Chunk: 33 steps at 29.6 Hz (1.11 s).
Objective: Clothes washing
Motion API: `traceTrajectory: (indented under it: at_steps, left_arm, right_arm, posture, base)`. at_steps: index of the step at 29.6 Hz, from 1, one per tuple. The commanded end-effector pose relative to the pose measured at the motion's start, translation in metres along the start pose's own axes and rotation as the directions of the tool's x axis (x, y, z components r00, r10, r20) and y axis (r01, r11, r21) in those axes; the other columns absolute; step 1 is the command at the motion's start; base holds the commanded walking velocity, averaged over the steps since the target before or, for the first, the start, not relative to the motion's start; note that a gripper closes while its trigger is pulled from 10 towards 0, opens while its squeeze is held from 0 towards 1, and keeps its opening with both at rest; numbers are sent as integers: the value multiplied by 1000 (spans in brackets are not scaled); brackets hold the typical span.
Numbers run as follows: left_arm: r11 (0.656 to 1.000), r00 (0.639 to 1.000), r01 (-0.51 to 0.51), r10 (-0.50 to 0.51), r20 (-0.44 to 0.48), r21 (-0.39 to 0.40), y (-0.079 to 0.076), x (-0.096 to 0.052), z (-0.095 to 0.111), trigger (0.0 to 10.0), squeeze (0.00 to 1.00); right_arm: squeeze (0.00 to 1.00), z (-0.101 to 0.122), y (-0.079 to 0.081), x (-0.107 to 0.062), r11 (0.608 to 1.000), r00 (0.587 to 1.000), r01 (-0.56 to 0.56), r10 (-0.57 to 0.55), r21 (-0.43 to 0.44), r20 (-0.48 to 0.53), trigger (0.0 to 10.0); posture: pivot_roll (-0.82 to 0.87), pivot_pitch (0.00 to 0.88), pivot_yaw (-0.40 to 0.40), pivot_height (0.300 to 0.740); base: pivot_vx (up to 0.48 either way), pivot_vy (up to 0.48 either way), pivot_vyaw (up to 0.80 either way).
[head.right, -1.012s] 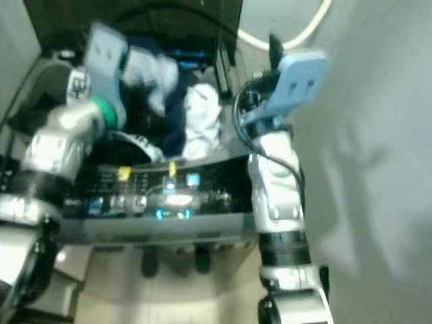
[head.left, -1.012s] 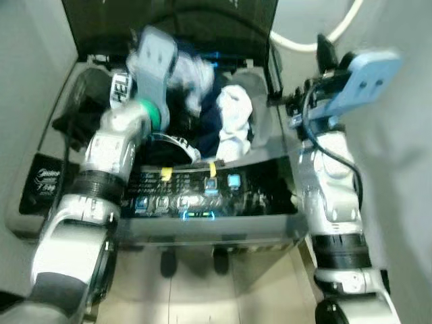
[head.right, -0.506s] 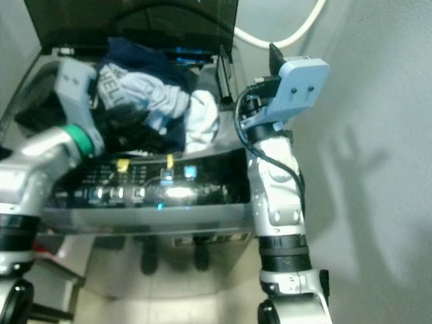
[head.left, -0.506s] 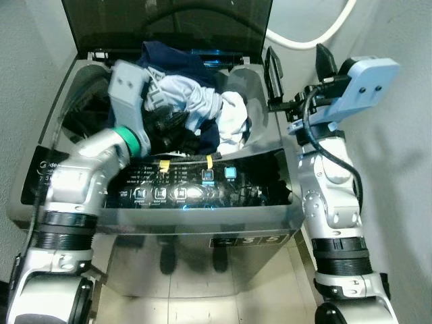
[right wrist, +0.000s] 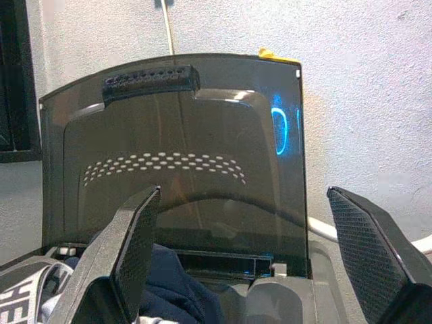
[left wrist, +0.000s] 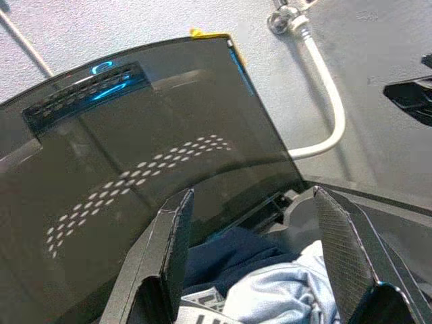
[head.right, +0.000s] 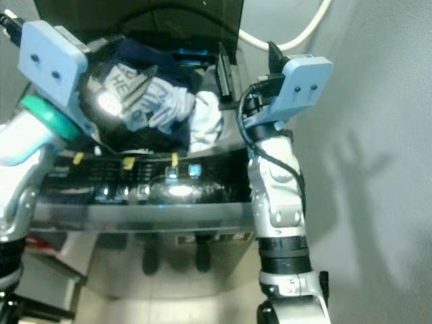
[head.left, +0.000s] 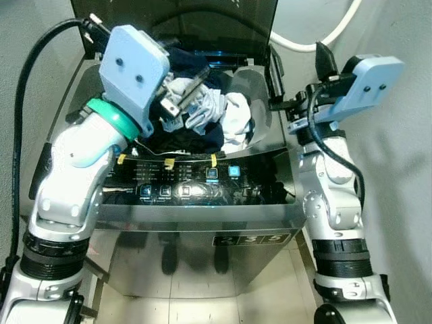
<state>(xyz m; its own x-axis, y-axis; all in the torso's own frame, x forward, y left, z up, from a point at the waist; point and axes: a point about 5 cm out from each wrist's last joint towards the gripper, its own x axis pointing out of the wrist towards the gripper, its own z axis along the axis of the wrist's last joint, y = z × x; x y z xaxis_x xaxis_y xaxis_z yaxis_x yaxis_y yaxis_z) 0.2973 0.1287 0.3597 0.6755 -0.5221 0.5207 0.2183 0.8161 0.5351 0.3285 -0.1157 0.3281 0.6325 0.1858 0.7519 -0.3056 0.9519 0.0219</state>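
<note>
Left wrist view: clothes (left wrist: pixel 270 287) between left pincer (left wrist: pixel 253 266) fingers.

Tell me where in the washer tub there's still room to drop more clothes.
The bare grey tub rim on the right, between the white garment and the right gripper, is freest. The middle is heaped with clothes under the open left gripper.

Left claw (head.left: pixel 181 94) now raised, spread and free above the clothes (head.left: pixel 202 111).
</note>
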Motion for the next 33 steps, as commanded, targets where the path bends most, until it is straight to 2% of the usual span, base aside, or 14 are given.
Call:
traceTrajectory:
  at_steps: [1,3,5,7,9,10,12,14,15,16,17,20,26,33]
  left_arm:
    - [995,998,27,-32,-50,-99,-10,-4,-10,10000,0]
    - [983,993,15,-36,-110,-182,-15,-8,-22,10000,0]
    - [989,992,4,-23,-122,-151,-16,-10,-24,10000,0]
    - [998,990,10,-19,-139,-69,-21,-14,-30,10000,0]
    - [998,990,-4,-5,-138,-64,-24,-17,-32,10000,0]
    - [991,989,-60,43,-143,-122,-25,-20,-34,10000,0]
    - [991,989,-60,43,-143,-122,-25,-20,-34,10000,0]
    - [981,986,-106,82,-148,-164,-25,-22,-36,10000,0]
    - [955,972,-199,164,-169,-221,-21,-25,-40,10000,0]
    - [955,972,-199,164,-169,-221,-21,-25,-40,10000,0]
    - [928,954,-273,229,-193,-252,-16,-28,-44,10000,0]
    - [908,930,-348,301,-212,-234,-5,-33,-50,10000,0]
    - [908,923,-367,327,-204,-204,5,-33,-50,10000,0]
    - [897,914,-390,350,-204,-207,5,-33,-50,10000,0]
  right_arm:
    - [0,-4,3,-4,1000,1000,-10,10,17,-8,10000]
    - [0,-4,4,-4,1000,1000,-14,15,21,-8,10000]
    - [0,-4,4,-4,1000,1000,-18,18,23,-8,10000]
    - [0,-5,5,-5,998,999,-32,33,46,-19,10000]
    - [0,-6,5,-7,998,999,-29,31,63,-27,10000]
    - [0,-8,5,-10,996,999,-16,19,86,-39,10000]
    - [0,-8,5,-10,996,999,-16,19,86,-39,10000]
    - [0,-10,4,-12,995,999,-5,9,101,-47,10000]
    - [0,-13,3,-16,992,998,24,-16,125,-64,10000]
    - [0,-13,3,-16,992,998,24,-16,125,-64,10000]
    - [0,-16,2,-19,988,996,49,-38,150,-77,10000]
    - [0,-23,0,-22,982,993,77,-60,170,-103,10000]
    - [0,-27,2,-23,982,991,77,-56,175,-119,10000]
    - [0,-29,2,-25,981,989,77,-53,177,-138,10000]
  posture:
    - [82,149,12,740]
    - [83,146,12,740]
    - [83,146,12,740]
    - [84,131,10,740]
    - [86,121,9,740]
    - [90,117,8,740]
    - [90,117,8,740]
    - [90,117,8,740]
    - [96,94,-5,740]
    - [96,94,-5,740]
    - [96,86,-7,740]
    - [96,71,-16,740]
    - [88,56,-20,740]
    - [78,64,-29,740]
  base:
    - [0,0,0]
    - [0,0,0]
    - [0,0,0]
    - [0,0,0]
    - [0,0,0]
    - [0,0,0]
    - [0,0,0]
    - [0,0,0]
    - [0,0,0]
    - [0,0,0]
    - [0,0,0]
    - [0,0,0]
    - [0,0,0]
    - [0,0,0]
